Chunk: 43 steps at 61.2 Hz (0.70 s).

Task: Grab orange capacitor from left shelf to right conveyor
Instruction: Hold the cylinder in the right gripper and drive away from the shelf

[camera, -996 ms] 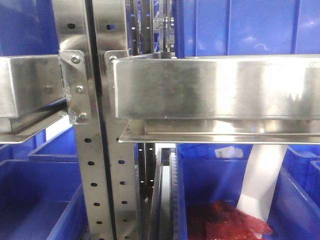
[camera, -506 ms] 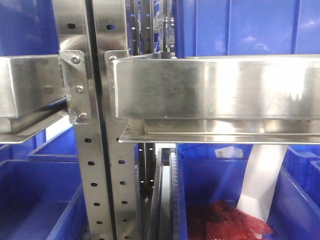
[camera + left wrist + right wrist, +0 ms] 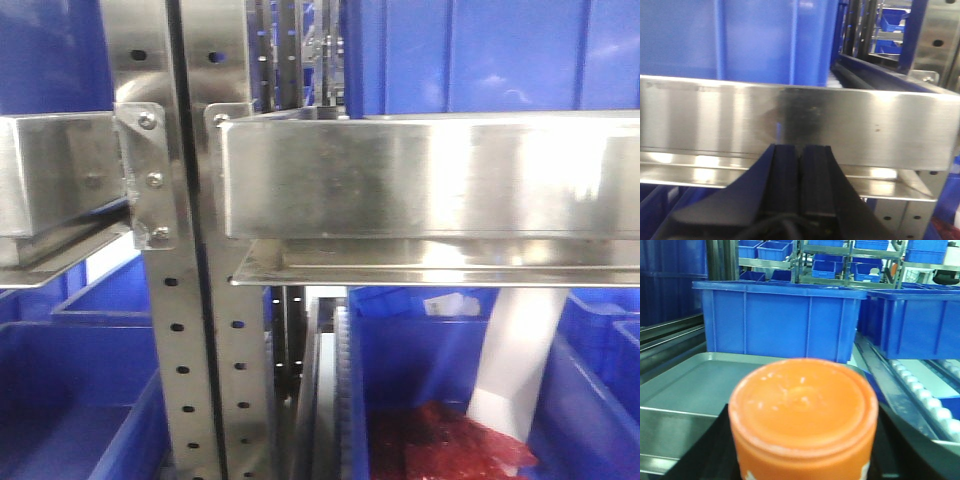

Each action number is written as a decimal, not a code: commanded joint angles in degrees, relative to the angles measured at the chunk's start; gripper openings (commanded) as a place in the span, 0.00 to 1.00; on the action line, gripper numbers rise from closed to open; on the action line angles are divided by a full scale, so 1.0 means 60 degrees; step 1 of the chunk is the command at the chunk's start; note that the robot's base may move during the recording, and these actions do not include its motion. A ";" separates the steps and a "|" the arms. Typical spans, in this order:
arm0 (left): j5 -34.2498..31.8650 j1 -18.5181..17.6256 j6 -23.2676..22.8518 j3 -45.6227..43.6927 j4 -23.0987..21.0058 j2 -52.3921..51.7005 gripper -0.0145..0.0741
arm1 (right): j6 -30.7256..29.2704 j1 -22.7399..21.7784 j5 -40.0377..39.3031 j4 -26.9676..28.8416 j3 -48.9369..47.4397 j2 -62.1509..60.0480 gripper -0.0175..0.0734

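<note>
Bright glare streaks the left shelf point(image 3: 420, 180); the orange capacitor point(image 3: 802, 410) looms blurred.

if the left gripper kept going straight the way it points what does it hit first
The front wall of the shiny stainless-steel shelf tray. The left gripper, black fingers shut, aims squarely at it; it looks close, though depth is unclear.

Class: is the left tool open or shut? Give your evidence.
Shut: the left tool shows both black fingers pressed together, no gap, nothing between.
</note>
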 commanded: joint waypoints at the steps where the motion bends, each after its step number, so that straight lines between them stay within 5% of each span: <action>1: -0.0824 -0.0065 -0.0014 -0.0045 -0.0017 -0.0108 0.02 | -0.0019 -0.0068 -0.0841 -0.0007 -0.0328 0.0124 0.25; 43: -0.0824 -0.0065 -0.0014 -0.0045 -0.0017 -0.0108 0.02 | -0.0019 -0.0068 -0.0841 -0.0007 -0.0328 0.0124 0.25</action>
